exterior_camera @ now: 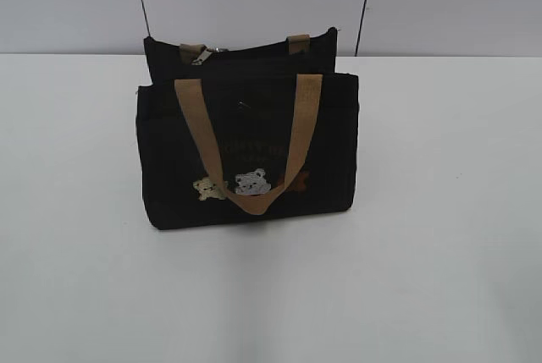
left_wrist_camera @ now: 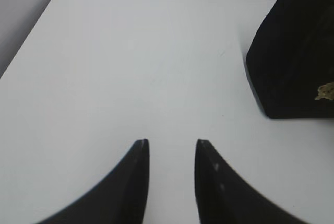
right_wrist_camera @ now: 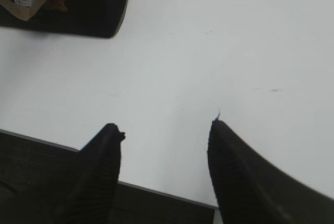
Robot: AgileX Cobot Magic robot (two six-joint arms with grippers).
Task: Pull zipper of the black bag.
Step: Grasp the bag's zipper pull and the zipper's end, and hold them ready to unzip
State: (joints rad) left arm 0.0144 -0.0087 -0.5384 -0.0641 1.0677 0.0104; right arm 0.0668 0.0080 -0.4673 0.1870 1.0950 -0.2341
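Black bag (exterior_camera: 250,156): upright near the desk's (exterior_camera: 440,211) far edge
Lettering: faint brown, unreadable
Zipper (exterior_camera: 201,57): top left end
Left tool (left_wrist_camera: 171,143): released, empty
Right tool (right_wrist_camera: 166,127): released, empty

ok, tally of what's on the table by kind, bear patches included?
black bag: 1
tan handles: 2
zipper pull: 1
bear patches: 2 clear, cream and grey; a brown patch beside them is too blurred to tell
Total: 6

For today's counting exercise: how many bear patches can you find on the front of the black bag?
2 clearly: a cream bear at lower left of the bag and a grey bear beside it. A brown shape right of the strap may be a third, partly hidden.
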